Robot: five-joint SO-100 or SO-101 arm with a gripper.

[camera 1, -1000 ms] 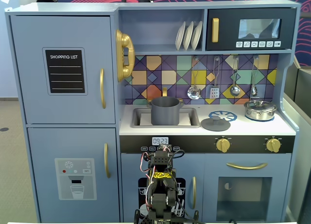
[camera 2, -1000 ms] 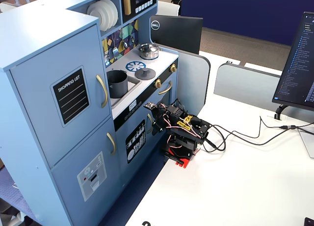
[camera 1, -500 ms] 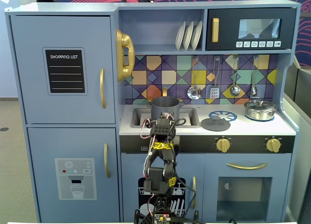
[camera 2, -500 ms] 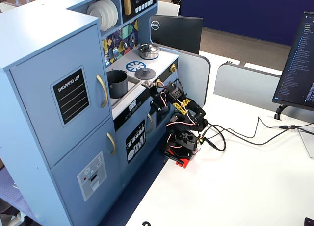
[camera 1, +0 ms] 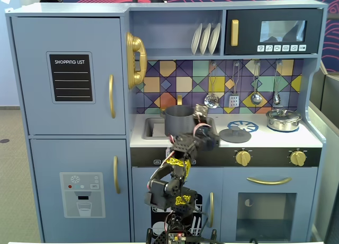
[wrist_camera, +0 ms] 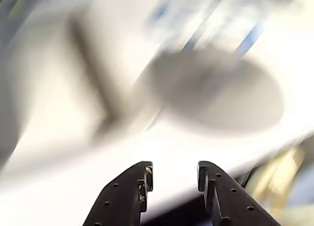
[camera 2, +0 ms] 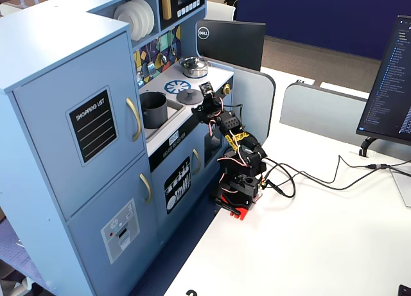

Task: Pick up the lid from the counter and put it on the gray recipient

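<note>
Your gripper (wrist_camera: 174,174) has its jaws apart with nothing between them, raised over the front edge of the toy kitchen's counter (camera 1: 312,141). In the blurred wrist view the lid (wrist_camera: 221,96) lies just ahead of the fingertips. In a fixed view the lid (camera 1: 234,134) rests flat on the counter, right of the sink. The gray recipient (camera 1: 177,119) stands in the sink, just left of the arm's wrist. A silver pot (camera 1: 283,119) sits well right, ladles hanging above.

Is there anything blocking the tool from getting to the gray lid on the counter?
Nothing visible does. The tool, jaws open, faces the lid across bare counter; the silver pot stands off to the right.
</note>
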